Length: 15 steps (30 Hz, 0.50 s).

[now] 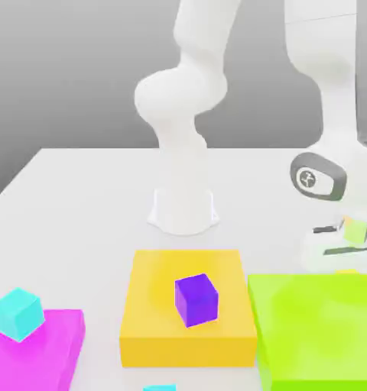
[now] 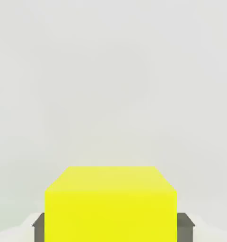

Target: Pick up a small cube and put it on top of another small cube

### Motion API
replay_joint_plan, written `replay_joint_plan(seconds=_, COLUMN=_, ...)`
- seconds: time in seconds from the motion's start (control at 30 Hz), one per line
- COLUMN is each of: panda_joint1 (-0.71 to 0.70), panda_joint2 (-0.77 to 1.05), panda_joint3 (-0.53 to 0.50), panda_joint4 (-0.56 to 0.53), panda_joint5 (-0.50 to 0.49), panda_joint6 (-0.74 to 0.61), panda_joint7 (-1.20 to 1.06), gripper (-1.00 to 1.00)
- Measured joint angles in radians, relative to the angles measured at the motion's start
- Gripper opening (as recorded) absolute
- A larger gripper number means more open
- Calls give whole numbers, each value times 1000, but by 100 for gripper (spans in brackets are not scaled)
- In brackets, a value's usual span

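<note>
Cube, the small cube [image 2: 110, 203], clamped inside gripper [image 2: 110, 227].

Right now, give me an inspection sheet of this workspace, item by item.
Surface: pale table, bare around the arm's base.
Job's things: small cube between the fingers.
Clutter: purple cube on orange slab; cyan cube on magenta slab; lime slab.
Grippers: gripper shut on the small cube, at the exterior view's right.
Cables: nothing seen.
Surroundings: plain grey backdrop.
</note>
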Motion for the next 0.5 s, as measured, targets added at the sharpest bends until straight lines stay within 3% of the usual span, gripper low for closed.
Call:
replay_joint_plan(seconds=0.23, panda_joint1=11, panda_joint2=-158, panda_joint3=-14, panda_joint4=-31, panda_joint5=-13, panda_joint6=-127, panda_joint7=10, gripper=-100)
replay_joint_plan(seconds=0.37, panda_joint1=17, panda_joint2=-201, panda_joint3=-21, panda_joint4=-49, panda_joint5=21, panda_joint6=-280, panda_joint7=102, gripper=-100)
replay_joint_plan(seconds=0.5, panda_joint1=-56, panda_joint2=-273, panda_joint3=-99, panda_joint4=-59, panda_joint5=18, panda_joint6=-453, panda_joint7=212, gripper=-100)
